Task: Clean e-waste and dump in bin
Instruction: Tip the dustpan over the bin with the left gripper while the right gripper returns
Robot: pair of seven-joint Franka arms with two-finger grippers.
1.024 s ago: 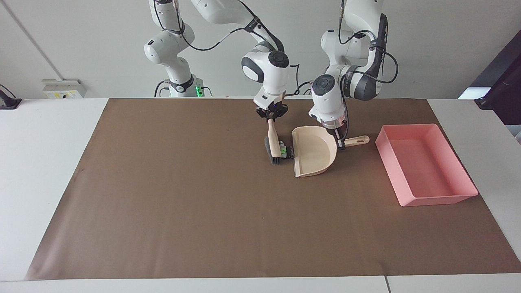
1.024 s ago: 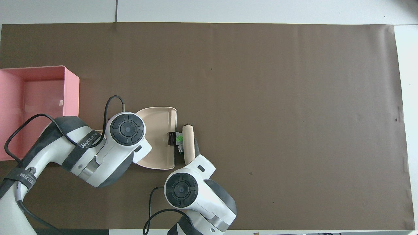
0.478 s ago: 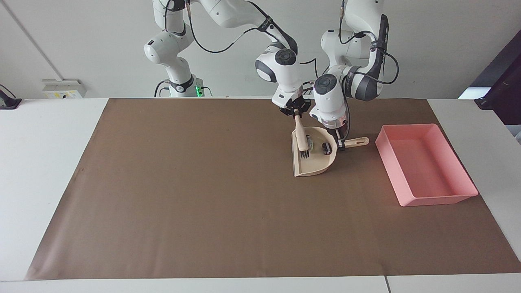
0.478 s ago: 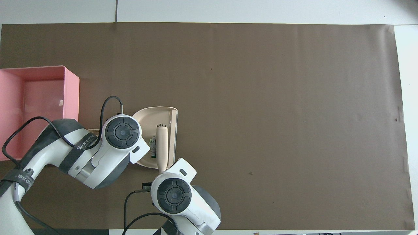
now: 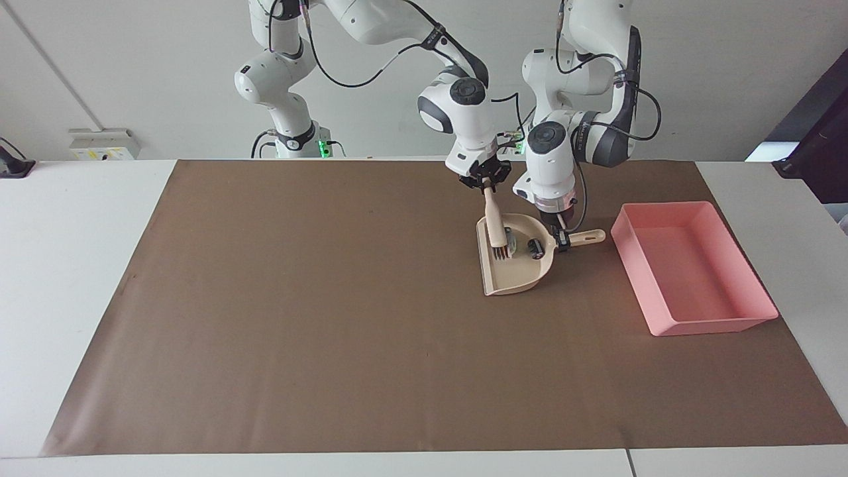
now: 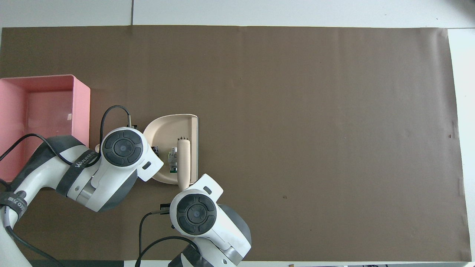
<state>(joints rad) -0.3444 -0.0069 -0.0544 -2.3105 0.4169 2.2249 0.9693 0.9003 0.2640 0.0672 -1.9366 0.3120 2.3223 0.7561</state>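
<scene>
Facing view: left gripper [image 5: 560, 240] clamps beige plastic dustpan [image 5: 517, 273] handle; right gripper [image 5: 487, 184] grips beige brush [image 5: 495, 228]. Both e-waste [image 5: 533, 248] bits inside pan; tilting early risks spilling before shallow pink plastic bin [image 5: 755, 297].

We see the beige plastic dustpan [image 5: 513, 271] on the brown paper mat [image 5: 331, 318], toward the table edge nearest the robots. Both small electronic bits [image 5: 534, 248] sit in it, and the right gripper holds the beige-handled brush [image 5: 497, 228] over it. The shallow pink rectangular bin [image 5: 692, 268] lies beside it, toward the left arm's table end.
</scene>
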